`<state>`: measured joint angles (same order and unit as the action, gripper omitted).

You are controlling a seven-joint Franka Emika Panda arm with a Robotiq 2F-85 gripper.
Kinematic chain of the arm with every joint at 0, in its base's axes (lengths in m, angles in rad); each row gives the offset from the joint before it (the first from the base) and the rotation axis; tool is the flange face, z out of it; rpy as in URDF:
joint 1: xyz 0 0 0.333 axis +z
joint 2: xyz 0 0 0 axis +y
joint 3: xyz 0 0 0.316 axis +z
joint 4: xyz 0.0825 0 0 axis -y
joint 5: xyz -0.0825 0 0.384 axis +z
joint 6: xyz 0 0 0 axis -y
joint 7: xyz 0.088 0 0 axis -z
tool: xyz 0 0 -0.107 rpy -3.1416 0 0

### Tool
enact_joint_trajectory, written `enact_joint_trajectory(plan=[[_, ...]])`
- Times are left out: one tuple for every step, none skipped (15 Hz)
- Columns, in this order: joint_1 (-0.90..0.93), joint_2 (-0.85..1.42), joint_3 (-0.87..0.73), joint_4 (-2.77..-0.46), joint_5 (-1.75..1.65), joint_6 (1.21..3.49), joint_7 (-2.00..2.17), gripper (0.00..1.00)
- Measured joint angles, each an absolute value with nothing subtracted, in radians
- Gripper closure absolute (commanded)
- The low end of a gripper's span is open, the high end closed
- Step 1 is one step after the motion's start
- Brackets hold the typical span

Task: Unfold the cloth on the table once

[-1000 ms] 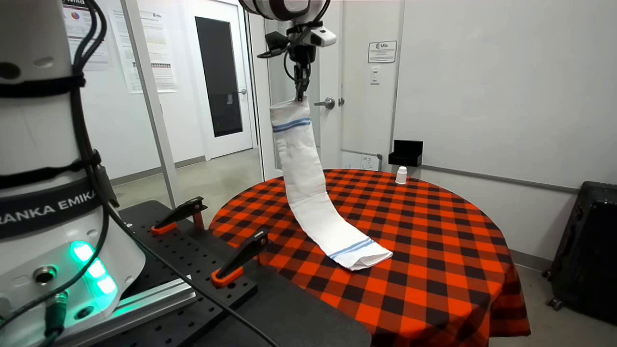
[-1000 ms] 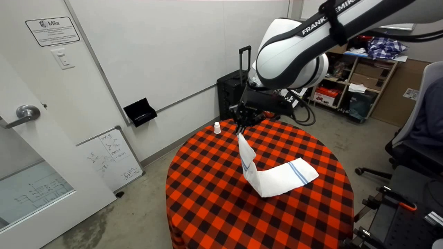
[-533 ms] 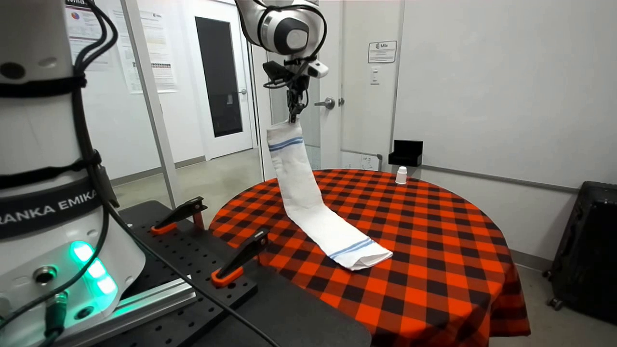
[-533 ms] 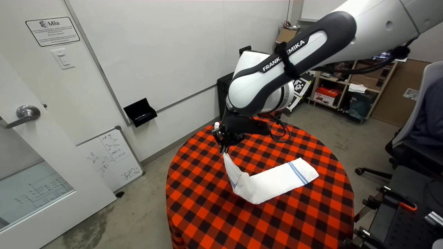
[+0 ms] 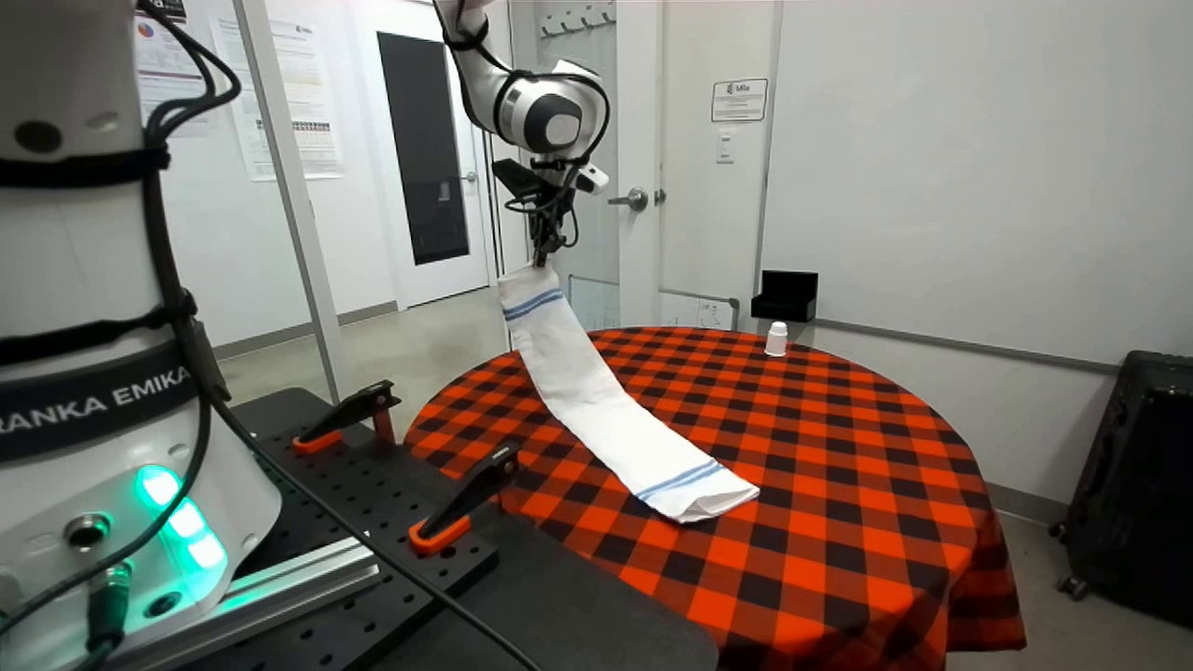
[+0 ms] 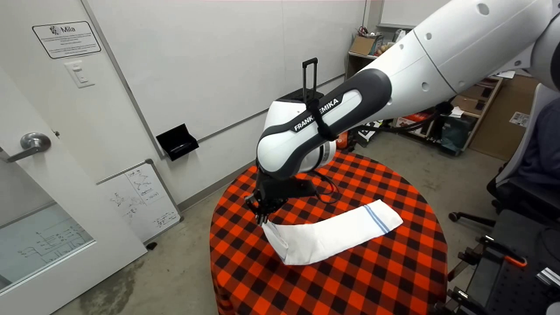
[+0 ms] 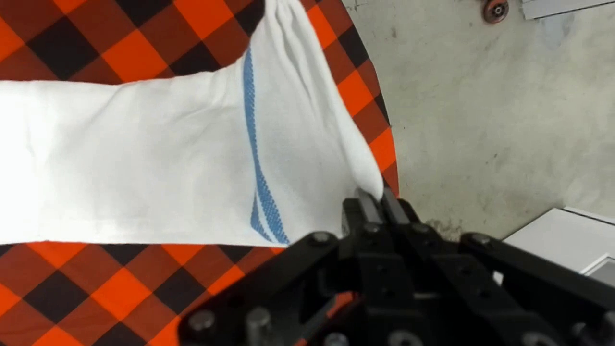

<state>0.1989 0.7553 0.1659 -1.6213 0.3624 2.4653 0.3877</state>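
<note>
The white cloth (image 5: 596, 391) with blue stripes near its ends is a long strip in both exterior views (image 6: 337, 234). Its near end lies flat on the red-and-black checked table (image 5: 839, 447). Its far end rises off the table to my gripper (image 5: 541, 261). The gripper, also seen in an exterior view (image 6: 261, 219), points down and is shut on a corner of the cloth's end edge. In the wrist view the cloth (image 7: 182, 154) runs left from the fingertips (image 7: 382, 204), its pinched edge between them, its raised end creased. The gripper is near the table's rim.
A small white bottle-like object (image 5: 776, 339) stands at the table's back edge. Black clamps (image 5: 466, 499) sit on the dark robot mount beside the table. A black holder (image 6: 177, 142) hangs on the wall. Floor (image 7: 471, 120) shows past the rim.
My gripper has moved down and outward toward the table's rim, still holding the cloth. The raised part has become lower and more slanted, with more cloth on the table. The striped near end stayed put.
</note>
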Motion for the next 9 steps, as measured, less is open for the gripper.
enact_joint_trajectory(plan=[[0.206,0.777,0.167,-1.597,0.359,2.454,0.386,0.70],[0.212,0.797,0.168,-1.573,0.354,2.447,0.386,0.63],[0.218,0.815,0.168,-1.552,0.350,2.443,0.386,0.56],[0.223,0.831,0.168,-1.532,0.345,2.442,0.385,0.49],[0.228,0.845,0.169,-1.513,0.343,2.442,0.383,0.41],[0.232,0.856,0.169,-1.497,0.342,2.442,0.378,0.34],[0.236,0.864,0.170,-1.482,0.342,2.442,0.370,0.26],[0.238,0.870,0.172,-1.470,0.342,2.442,0.363,0.19],[0.240,0.872,0.175,-1.460,0.342,2.443,0.355,0.13]])
